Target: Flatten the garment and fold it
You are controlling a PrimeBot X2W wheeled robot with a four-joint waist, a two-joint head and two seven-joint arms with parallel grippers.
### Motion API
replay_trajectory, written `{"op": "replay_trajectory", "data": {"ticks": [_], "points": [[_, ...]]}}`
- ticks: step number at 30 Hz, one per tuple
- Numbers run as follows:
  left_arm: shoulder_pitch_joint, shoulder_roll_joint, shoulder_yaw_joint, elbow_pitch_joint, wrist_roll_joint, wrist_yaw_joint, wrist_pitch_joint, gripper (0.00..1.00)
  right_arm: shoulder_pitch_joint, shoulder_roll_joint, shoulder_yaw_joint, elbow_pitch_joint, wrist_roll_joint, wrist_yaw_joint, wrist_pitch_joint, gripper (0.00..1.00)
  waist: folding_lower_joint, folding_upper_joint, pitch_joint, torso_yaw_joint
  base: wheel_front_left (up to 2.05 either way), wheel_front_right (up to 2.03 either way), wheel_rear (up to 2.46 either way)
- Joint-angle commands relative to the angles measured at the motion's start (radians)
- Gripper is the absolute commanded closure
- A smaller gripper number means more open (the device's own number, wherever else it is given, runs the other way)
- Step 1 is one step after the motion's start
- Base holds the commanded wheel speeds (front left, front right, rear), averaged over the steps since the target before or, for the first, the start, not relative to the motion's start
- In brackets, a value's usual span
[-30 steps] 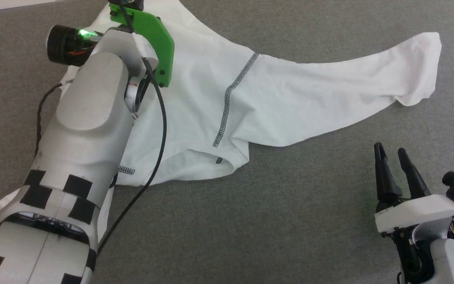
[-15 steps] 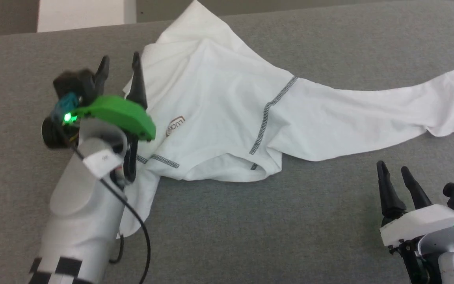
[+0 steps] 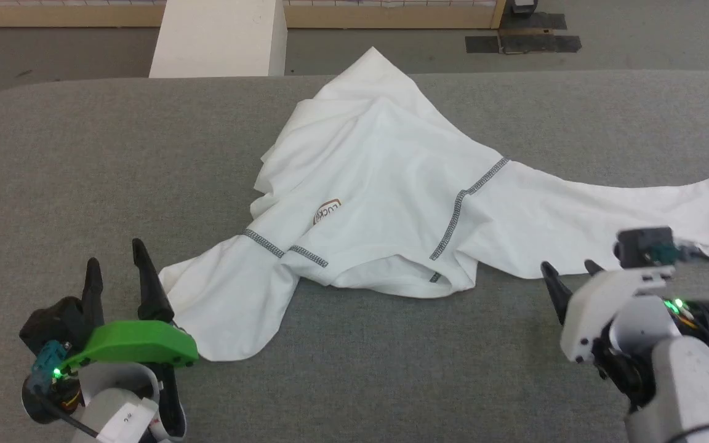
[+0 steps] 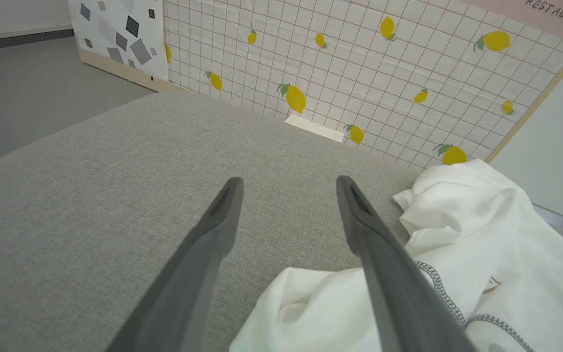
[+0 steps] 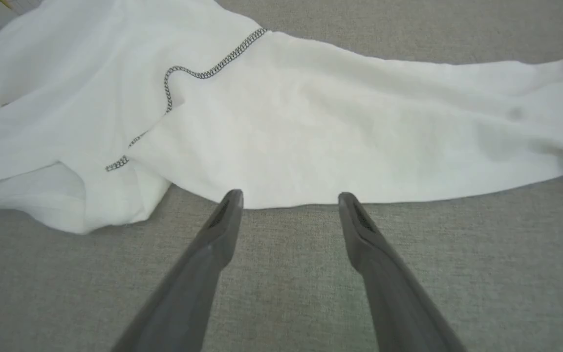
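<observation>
The white T-shirt (image 3: 391, 184) lies crumpled on the grey table (image 3: 84, 154), one long part stretched toward the right edge. It has dark zigzag seams and a small brown-bordered logo patch (image 3: 327, 211). My left gripper (image 3: 114, 253) stands open at the front left, its right finger beside the shirt's near-left flap. In the left wrist view the left gripper (image 4: 289, 180) holds nothing, with the shirt (image 4: 482, 230) to its right. My right gripper (image 3: 567, 266) is open just short of the shirt's near edge. The right gripper (image 5: 290, 193) is empty, its fingertips at the hem (image 5: 311, 122).
A rigid white box (image 3: 219, 37) stands on the floor beyond the table's far edge. Dark mats (image 3: 524, 43) lie on the floor behind. A lemon-patterned wall panel (image 4: 359, 58) rises past the table. Bare grey table surface spreads to the left and front.
The head camera has tilted up, showing the table's far edge. My left arm has drawn back from over the shirt to the front left. My right gripper has turned toward the shirt's near edge.
</observation>
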Motion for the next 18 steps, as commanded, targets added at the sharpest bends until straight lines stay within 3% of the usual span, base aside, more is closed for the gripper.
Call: {"op": "replay_trajectory", "data": {"ticks": [1,4,8,16,17,18], "points": [[0.019,-0.006,-0.003,-0.016,0.014,0.005,-0.004,0.0,-0.059,-0.001,0.023,0.021,-0.048,-0.002,0.057,0.0,0.0001,0.0,-0.004,0.007,0.0,0.0,0.0],[0.022,-0.01,-0.025,-0.026,0.012,-0.009,0.011,0.0,-0.142,-0.028,0.054,0.098,-0.129,-0.002,0.189,0.0,0.0001,0.0,0.004,0.027,0.0,0.0,0.0],[0.007,-0.013,-0.046,-0.034,0.021,-0.014,0.015,0.0,-0.202,-0.057,0.086,0.184,-0.179,-0.002,0.27,0.0,0.0001,0.0,0.024,0.051,0.0,0.0,0.0],[-0.005,-0.009,-0.065,-0.033,0.024,-0.018,0.027,0.0,-0.221,-0.085,0.135,0.307,-0.17,-0.002,0.317,0.0,0.0001,0.0,0.056,0.068,0.0,0.0,0.0],[-0.005,-0.008,-0.066,-0.032,0.024,-0.018,0.028,0.0,-0.221,-0.086,0.136,0.313,-0.163,-0.002,0.317,0.69,0.0001,0.0,0.056,0.068,0.0,0.0,0.0],[-0.005,-0.007,-0.066,-0.029,0.023,-0.02,0.028,0.0,-0.221,-0.091,0.14,0.318,-0.153,-0.002,0.313,1.0,0.0001,0.0,0.056,0.068,0.0,0.0,0.0]]}}
